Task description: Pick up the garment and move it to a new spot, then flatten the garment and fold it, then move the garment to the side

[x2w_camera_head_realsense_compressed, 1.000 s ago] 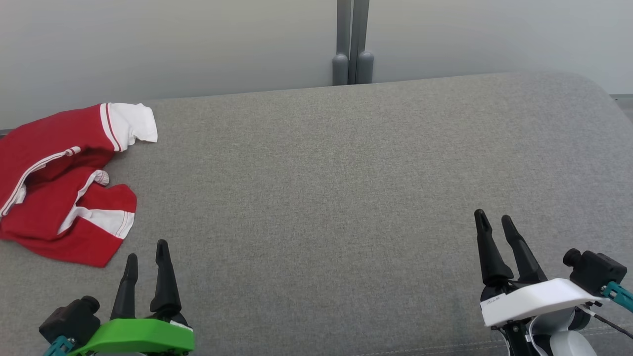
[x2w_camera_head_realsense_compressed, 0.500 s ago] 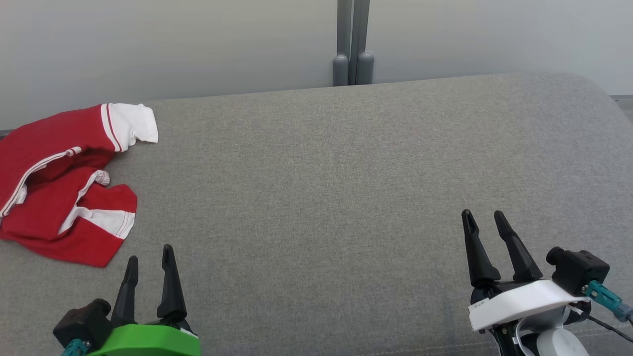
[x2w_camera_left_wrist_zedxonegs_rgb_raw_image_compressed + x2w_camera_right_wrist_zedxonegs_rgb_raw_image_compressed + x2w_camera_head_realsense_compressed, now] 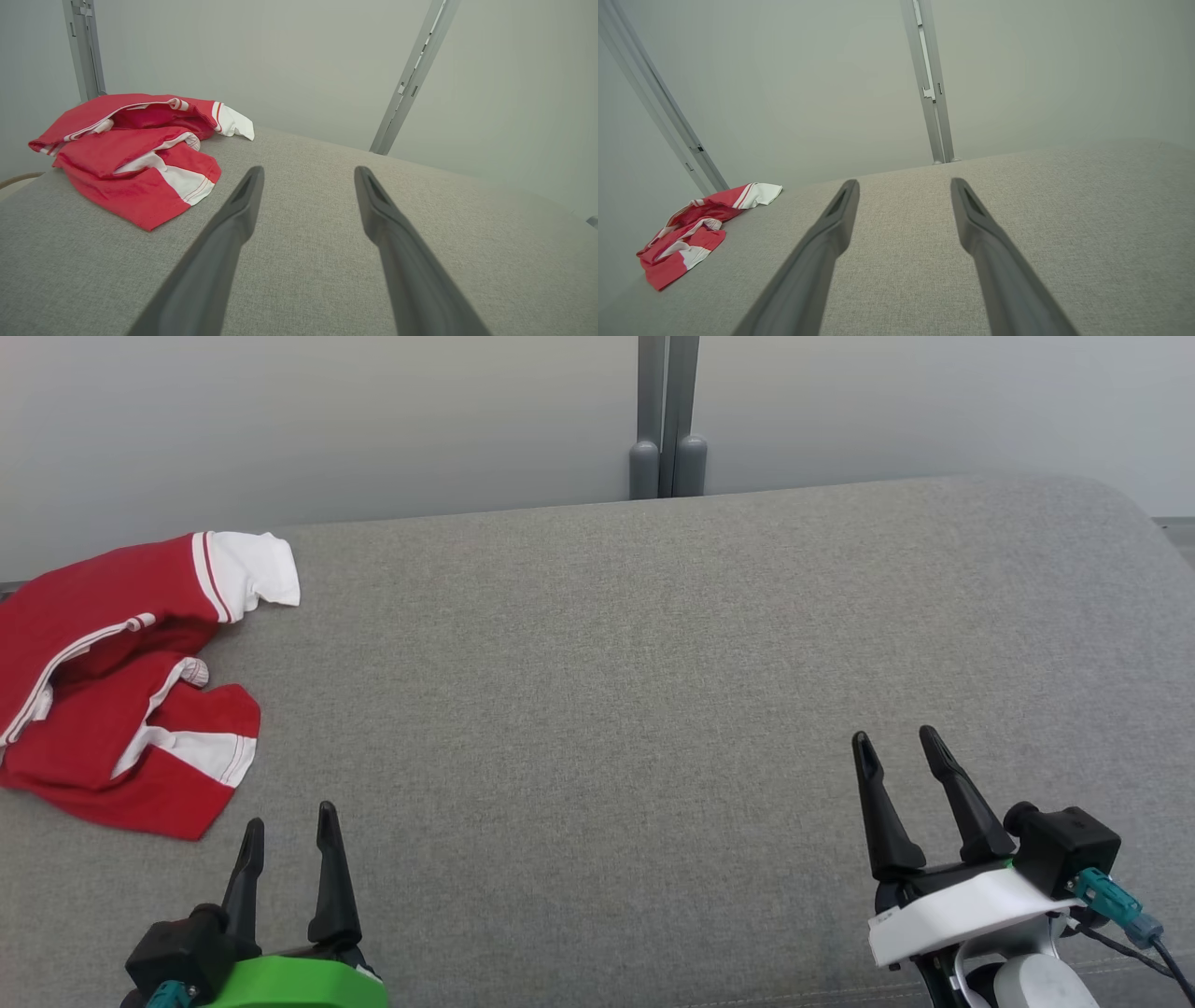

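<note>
A crumpled red garment [image 3: 103, 681] with white trim lies at the far left of the grey padded surface [image 3: 616, 663]; the left wrist view has this garment [image 3: 131, 154] up and to the left, and the right wrist view has the garment [image 3: 686, 228] far off at the left. My left gripper [image 3: 289, 821] hovers open near the front edge, just below and right of the garment, apart from it. At the lower right my right gripper [image 3: 896, 742] is open with nothing between its fingers, far from the cloth.
A pale wall runs behind the surface, with a grey metal post [image 3: 666, 420] at its far edge. The surface's right end [image 3: 1120, 523] is rounded. The garment reaches the left edge.
My left gripper has drawn back toward the front edge and a little right. My right gripper has slid left. The garment lies as before.
</note>
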You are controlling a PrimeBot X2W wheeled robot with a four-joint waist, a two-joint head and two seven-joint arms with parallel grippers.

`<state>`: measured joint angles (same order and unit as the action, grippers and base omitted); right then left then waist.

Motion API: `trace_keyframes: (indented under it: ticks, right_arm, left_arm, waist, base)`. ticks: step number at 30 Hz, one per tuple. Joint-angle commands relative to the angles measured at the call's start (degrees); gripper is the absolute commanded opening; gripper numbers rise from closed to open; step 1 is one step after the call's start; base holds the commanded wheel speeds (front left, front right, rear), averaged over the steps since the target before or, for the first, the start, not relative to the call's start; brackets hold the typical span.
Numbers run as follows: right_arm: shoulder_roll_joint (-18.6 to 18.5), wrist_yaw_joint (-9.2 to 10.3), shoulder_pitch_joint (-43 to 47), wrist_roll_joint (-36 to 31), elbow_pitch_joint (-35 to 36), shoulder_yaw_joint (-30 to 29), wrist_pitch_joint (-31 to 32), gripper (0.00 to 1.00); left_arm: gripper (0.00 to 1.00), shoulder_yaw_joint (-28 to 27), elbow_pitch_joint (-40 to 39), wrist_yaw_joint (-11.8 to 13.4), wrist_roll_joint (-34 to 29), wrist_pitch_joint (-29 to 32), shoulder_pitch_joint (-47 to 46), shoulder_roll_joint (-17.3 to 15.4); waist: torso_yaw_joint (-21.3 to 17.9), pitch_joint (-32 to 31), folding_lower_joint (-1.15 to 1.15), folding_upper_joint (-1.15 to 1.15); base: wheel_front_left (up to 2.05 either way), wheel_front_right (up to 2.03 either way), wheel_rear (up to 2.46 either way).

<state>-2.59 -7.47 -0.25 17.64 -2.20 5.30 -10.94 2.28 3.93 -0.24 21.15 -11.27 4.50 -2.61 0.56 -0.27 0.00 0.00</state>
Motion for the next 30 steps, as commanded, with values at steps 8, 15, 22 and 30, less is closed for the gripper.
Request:
trace_keyframes:
  ticks: [8, 15, 22, 30]
  right_arm:
    - [-0.34, -0.03, -0.79, -4.91, -0.04, 0.87, -1.51, 1.0]
    - [-0.37, -0.03, -0.92, -8.0, -0.27, 1.29, -2.42, 1.0]
    - [-0.38, -0.03, -0.92, -10.53, -0.96, 1.35, -3.1, 1.0]
    - [-0.4, -0.03, -1.02, -13.13, -1.93, 1.36, -4.03, 1.0]
  left_arm:
    - [1.0, 0.64, 0.27, 0.4, -4.29, -1.49, 0.82, -0.37]
    - [1.0, 0.91, 0.45, 0.72, -6.38, -2.23, 1.19, -0.39]
    - [1.0, 1.27, 0.5, 0.97, -8.41, -2.97, 1.6, -0.4]
    - [1.0, 1.56, 0.68, 1.27, -10.38, -3.64, 2.03, -0.42]
  waist:
    - [0.02, -0.05, 0.0, 0.0]
    - [0.01, -0.04, 0.0, 0.0]
    - [0.1, -0.06, 0.0, 0.0]
    - [0.12, -0.18, 0.0, 0.0]
  base:
    - [0.0, 0.0, 0.0]
    - [0.0, 0.0, 0.0]
    - [0.0, 0.0, 0.0]
    - [0.0, 0.0, 0.0]
